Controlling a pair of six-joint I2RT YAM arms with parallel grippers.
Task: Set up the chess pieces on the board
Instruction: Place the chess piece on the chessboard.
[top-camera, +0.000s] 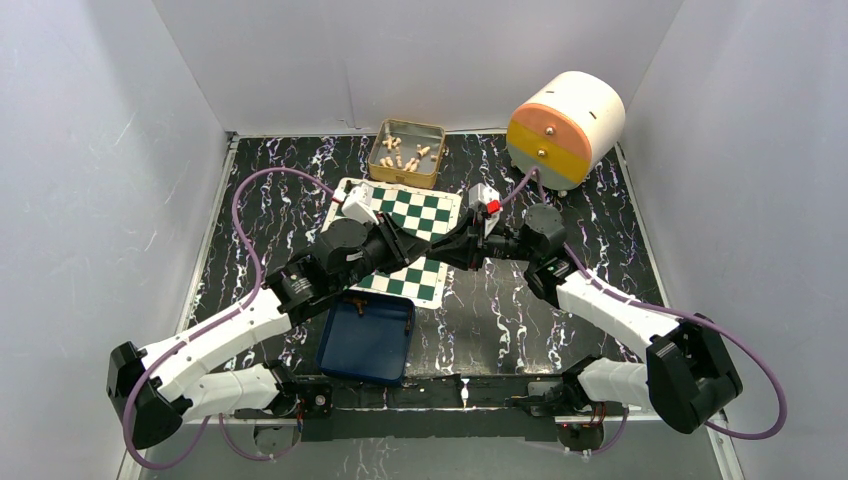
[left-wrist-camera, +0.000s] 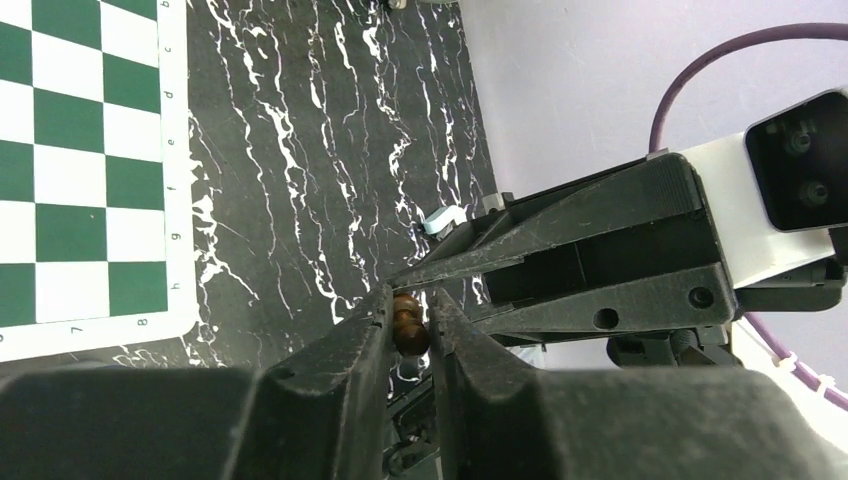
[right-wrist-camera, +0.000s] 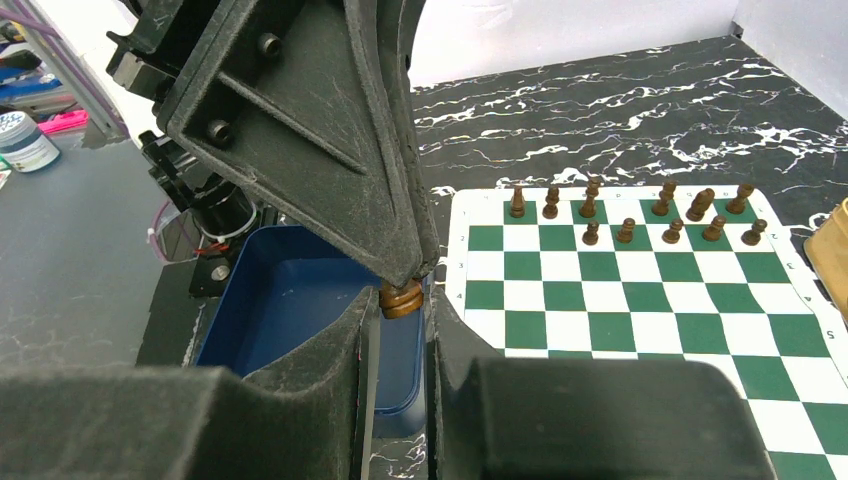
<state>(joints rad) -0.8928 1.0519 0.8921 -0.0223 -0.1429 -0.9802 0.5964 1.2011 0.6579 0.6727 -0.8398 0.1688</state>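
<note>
One dark-brown chess piece (left-wrist-camera: 409, 326) is pinched between both grippers at once, in the air by the board's near edge. My left gripper (left-wrist-camera: 410, 302) is shut on its rounded head. My right gripper (right-wrist-camera: 401, 303) is shut on its ringed base (right-wrist-camera: 402, 299), with the left fingers (right-wrist-camera: 340, 150) coming down from above. From the top view, the two grippers (top-camera: 440, 246) meet tip to tip and hide the piece. The green-and-white board (right-wrist-camera: 650, 300) carries two rows of brown pieces (right-wrist-camera: 630, 215) along its left edge.
A blue tray (top-camera: 368, 345) lies beside the board's near corner, under the left arm. A gold tin (top-camera: 436, 168) with cream pieces stands behind the board. A cream and orange drum (top-camera: 565, 125) sits at the back right. White walls close in the black marbled table (top-camera: 520, 310).
</note>
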